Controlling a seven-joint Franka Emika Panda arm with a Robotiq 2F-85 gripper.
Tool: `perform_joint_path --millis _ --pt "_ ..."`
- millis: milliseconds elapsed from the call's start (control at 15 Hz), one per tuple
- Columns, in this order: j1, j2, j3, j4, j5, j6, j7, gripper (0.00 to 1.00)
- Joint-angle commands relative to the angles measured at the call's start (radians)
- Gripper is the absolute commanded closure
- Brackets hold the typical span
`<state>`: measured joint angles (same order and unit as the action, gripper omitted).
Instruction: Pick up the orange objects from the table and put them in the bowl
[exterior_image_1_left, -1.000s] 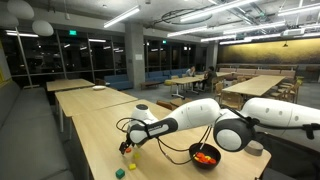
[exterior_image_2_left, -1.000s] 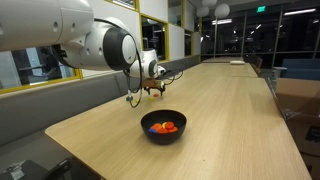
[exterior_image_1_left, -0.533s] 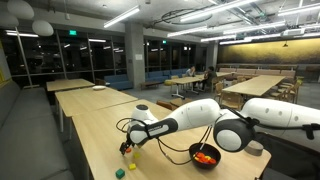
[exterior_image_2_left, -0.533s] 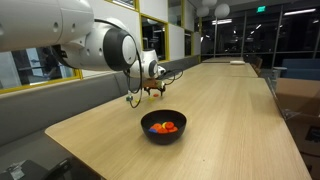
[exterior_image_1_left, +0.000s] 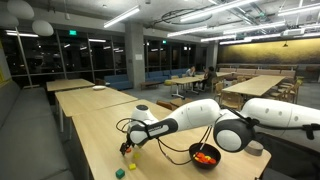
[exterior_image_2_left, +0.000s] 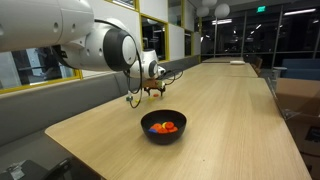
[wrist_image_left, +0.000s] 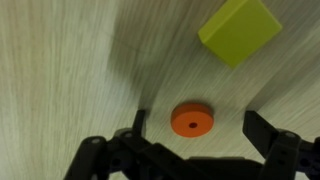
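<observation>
In the wrist view a small orange disc (wrist_image_left: 192, 121) with a centre hole lies flat on the pale wood table (wrist_image_left: 60, 70), between the two dark fingers of my gripper (wrist_image_left: 200, 126), which is open and not touching it. In both exterior views the gripper (exterior_image_1_left: 128, 147) (exterior_image_2_left: 152, 88) is low over the table (exterior_image_1_left: 95, 130) (exterior_image_2_left: 230, 110). The black bowl (exterior_image_1_left: 205, 162) (exterior_image_2_left: 163, 136) stands apart from it and holds orange pieces (exterior_image_1_left: 205, 155) (exterior_image_2_left: 165, 127).
A yellow-green block (wrist_image_left: 238, 30) lies on the table just beyond the disc. A small green piece (exterior_image_1_left: 119, 172) sits near the table's front edge. A grey round container (exterior_image_1_left: 255, 148) stands past the bowl. Other tables and chairs stand far behind.
</observation>
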<state>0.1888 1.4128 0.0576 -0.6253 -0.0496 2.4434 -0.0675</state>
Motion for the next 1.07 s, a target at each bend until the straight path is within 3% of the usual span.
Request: perform_joint_path --millis 0,400,467,600,1000 --pt "-0.004 0.036 0.017 0.064 0.005 0.021 -0.042 0.00" --pt "-0.005 0.034 0.017 0.063 0.004 0.022 -0.076 0.01" --pt "-0.004 0.035 0.014 0.064 0.002 0.022 -0.080 0.25" --pt "-0.005 0.035 0.015 0.063 0.004 0.019 -0.089 0.30" --pt "-0.004 0.033 0.015 0.069 0.004 0.015 -0.101 0.77"
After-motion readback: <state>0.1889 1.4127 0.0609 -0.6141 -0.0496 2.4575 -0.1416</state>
